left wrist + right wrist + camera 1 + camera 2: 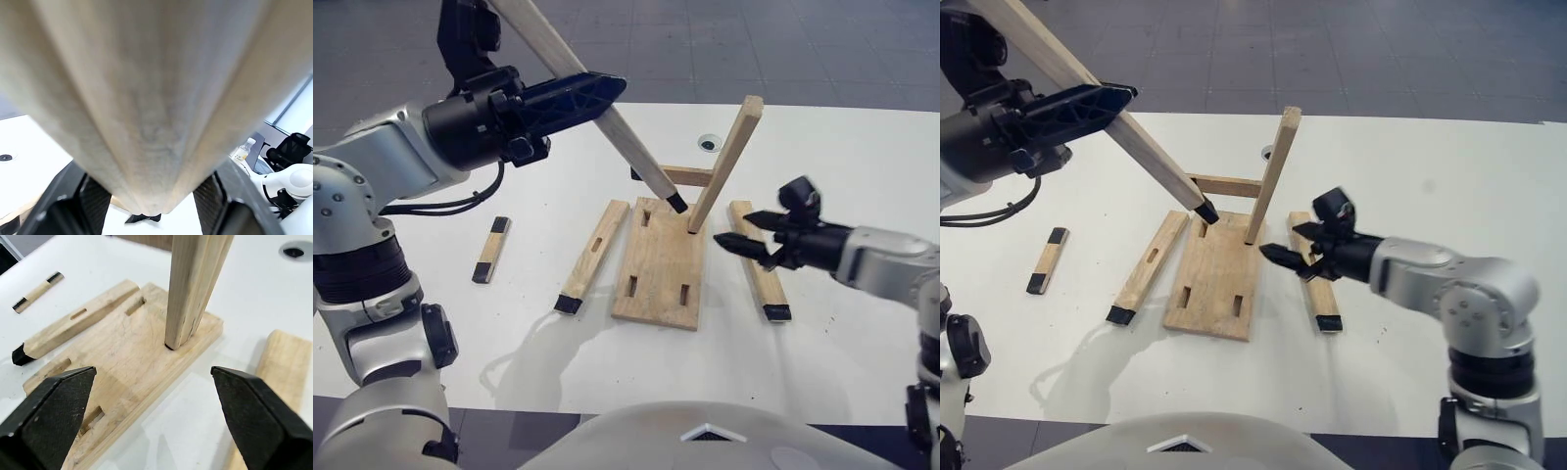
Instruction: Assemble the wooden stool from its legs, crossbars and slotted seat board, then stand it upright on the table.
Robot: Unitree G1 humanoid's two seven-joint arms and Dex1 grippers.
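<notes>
Left eye view: the pale slotted wooden seat board [658,269] lies flat on the white table [862,147]. The long black-tipped wooden leg [636,157] slants steeply, its tip near the board's far slots. Pushed in at that angle, it would likely jam or skid the board. The left gripper [592,98] clamps it mid-shaft, with the arm raised. The upright wooden leg [729,157] leans in the far-right slot and could topple if knocked.

Left wrist view: the fingers press both sides of the held leg.

Right wrist view: the right gripper [152,372] is spread wide and empty, held low and facing the upright leg's foot.
</notes>
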